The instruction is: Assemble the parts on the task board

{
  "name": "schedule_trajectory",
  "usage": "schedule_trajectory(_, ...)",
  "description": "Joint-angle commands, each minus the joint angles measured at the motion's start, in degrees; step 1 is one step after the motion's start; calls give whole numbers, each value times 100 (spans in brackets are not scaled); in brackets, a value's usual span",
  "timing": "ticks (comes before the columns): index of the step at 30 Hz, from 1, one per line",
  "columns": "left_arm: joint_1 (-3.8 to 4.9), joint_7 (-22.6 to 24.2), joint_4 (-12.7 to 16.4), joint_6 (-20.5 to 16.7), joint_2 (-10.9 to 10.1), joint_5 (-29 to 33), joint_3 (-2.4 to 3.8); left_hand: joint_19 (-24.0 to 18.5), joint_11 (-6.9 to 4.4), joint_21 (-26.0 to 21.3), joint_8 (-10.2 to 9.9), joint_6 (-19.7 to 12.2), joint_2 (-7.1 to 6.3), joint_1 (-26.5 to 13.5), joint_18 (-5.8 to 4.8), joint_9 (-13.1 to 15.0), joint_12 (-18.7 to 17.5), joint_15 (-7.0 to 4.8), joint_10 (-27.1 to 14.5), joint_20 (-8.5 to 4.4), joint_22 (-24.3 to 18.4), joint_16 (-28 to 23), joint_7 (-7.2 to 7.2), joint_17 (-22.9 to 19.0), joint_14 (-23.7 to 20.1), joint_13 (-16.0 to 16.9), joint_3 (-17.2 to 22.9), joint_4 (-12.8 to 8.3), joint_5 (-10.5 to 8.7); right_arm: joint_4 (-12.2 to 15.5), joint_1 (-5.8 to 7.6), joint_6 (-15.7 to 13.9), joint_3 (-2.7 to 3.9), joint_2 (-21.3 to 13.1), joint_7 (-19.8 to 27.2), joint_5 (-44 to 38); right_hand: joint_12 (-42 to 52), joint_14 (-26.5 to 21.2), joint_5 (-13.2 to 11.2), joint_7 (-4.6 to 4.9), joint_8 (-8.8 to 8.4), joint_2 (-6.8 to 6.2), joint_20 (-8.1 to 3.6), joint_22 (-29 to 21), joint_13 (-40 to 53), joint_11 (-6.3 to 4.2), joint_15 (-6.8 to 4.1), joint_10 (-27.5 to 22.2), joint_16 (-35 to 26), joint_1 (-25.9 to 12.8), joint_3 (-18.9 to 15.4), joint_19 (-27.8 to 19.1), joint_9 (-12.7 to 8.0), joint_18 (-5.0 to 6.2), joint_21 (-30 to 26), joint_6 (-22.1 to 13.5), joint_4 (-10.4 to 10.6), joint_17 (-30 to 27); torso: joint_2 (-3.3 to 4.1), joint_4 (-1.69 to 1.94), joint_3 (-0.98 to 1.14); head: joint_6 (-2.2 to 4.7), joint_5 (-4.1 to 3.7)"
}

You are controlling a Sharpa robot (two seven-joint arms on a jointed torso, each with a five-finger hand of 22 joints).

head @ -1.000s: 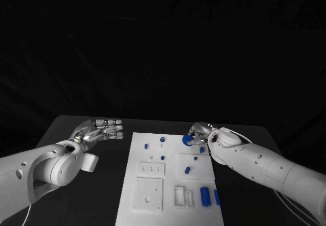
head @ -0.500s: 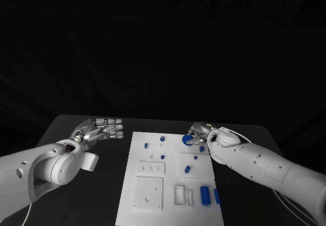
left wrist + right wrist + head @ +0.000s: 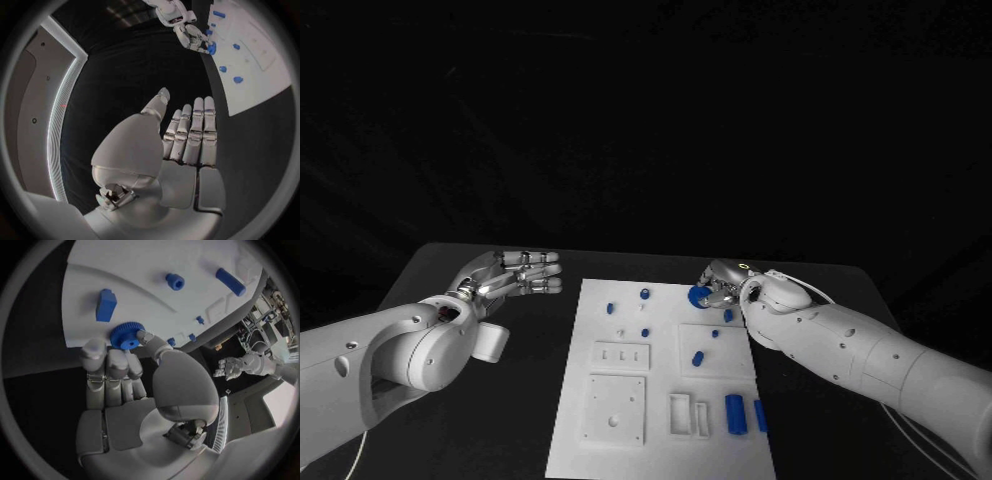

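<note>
- The right robot hand [image 3: 723,289] pinches a blue gear [image 3: 127,335] at the far right corner of the task board [image 3: 626,430].
- The left robot hand [image 3: 511,277] hovers over the desk [image 3: 516,420] beside the board, fingers straight, holding nothing.

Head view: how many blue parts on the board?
9. Gear pinched by right hand at far edge; two far-left, one mid-board; three beside right arm; two long ones near-right. Hand may hide others.

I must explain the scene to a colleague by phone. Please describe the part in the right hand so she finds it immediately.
Find the white task board, then its far right corner. There the right hand holds a blue gear: round and toothed, unlike its neighbours.
</note>
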Motion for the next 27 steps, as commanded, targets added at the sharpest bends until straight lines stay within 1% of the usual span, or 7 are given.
schedule_trajectory(1,3,6,9,80,2,-26,3,-24,-5,0,5,-39,-10,52,-12,-7,-9,-12,-46,22,-7,-33,-13,-3,-29,7,-17,-7,-15,2,-71,281,-30,-10,-9,-115,-6,3,305,-1,-34,-13,-1,380,7,-4,-15,-22,-34,-34,132,312,2,68,-2,114,-79,10,0,-1,-1,4,5)
schedule_trajectory(3,3,3,9,80,1,-26,3,-24,-5,0,5,-39,-10,52,-12,-7,-9,-12,-46,22,-7,-33,-13,-3,-29,7,-17,-7,-15,25,-75,238,-30,-14,-1,-131,10,4,367,-10,-34,-12,-11,402,19,-11,-23,-10,-34,-136,263,311,2,63,6,155,-157,21,1,0,-1,1,6)
schedule_trajectory(5,2,0,9,79,0,-26,3,-24,-5,0,5,-39,-10,52,-12,-7,-9,-12,-46,22,-7,-33,-13,-3,-29,7,-17,-7,-15,76,-81,135,-30,-18,9,-191,26,7,356,-23,-36,-8,-14,411,29,-19,-27,6,-32,-176,225,315,2,62,15,205,-156,28,-1,2,-1,4,9)
schedule_trajectory(8,2,-1,11,79,-1,-27,2,-24,-5,0,5,-39,-10,52,-12,-7,-9,-12,-46,22,-7,-33,-13,-3,-29,7,-17,-7,-15,179,-88,-13,-30,-29,1,-314,46,12,140,-47,-36,7,-18,420,43,-28,-32,27,-27,-186,84,318,3,58,29,293,-114,37,-4,6,-1,8,18)
schedule_trajectory(10,2,-2,12,80,-2,-27,2,-24,-5,0,5,-39,-10,52,-12,-7,-9,-12,-46,22,-7,-33,-13,-3,-29,7,-17,-7,-15,277,-93,-107,-30,-42,-18,-409,52,15,74,-55,-34,10,-21,426,48,-30,-34,33,-24,-175,32,322,4,54,47,318,-92,42,-5,8,-1,9,22)
schedule_trajectory(18,2,-1,24,76,-8,-28,1,-25,-6,4,5,-45,-8,57,-12,-8,-8,-12,-47,21,-7,-33,-13,-3,-28,7,-12,-11,-13,790,-101,-338,-30,-107,-149,-673,51,17,12,-76,-33,-14,-27,447,53,-41,-41,41,-24,-155,-39,326,5,45,110,362,-12,45,-16,13,-16,19,41)
schedule_trajectory(27,2,1,50,65,-22,-27,2,-25,-6,4,5,-45,-8,57,-12,-8,-8,-12,-47,21,-7,-33,-13,-3,-28,7,-12,-11,-13,1391,-105,-429,-30,-120,-284,-1062,49,18,-10,-88,-34,-27,-34,456,55,-51,-48,44,-24,-141,-51,327,4,36,130,388,28,47,-8,17,-20,46,120)
